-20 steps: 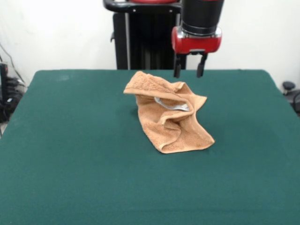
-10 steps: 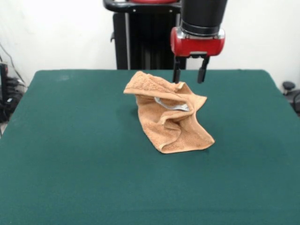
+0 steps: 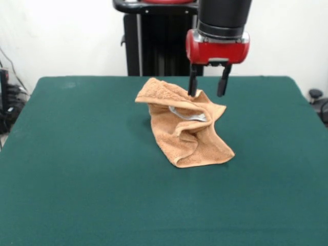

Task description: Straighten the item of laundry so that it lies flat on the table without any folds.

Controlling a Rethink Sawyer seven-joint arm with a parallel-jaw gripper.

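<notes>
The crumpled orange-tan terry towel (image 3: 185, 127) sits bunched mid-table on the dark green felt tabletop (image 3: 77, 169). The red-and-black gripper (image 3: 208, 95) hovers at its far corner, fingers apart, empty: reaching stage. Next, likely descend, pinch that corner, pull outward.

A plain white wall (image 3: 66, 36) fills the space behind the scene, evenly lit and bare. At the left edge a tangle of dark cables and equipment (image 3: 7, 105) sits low down, and a small black knob-like object (image 3: 315, 94) shows at the right edge
</notes>
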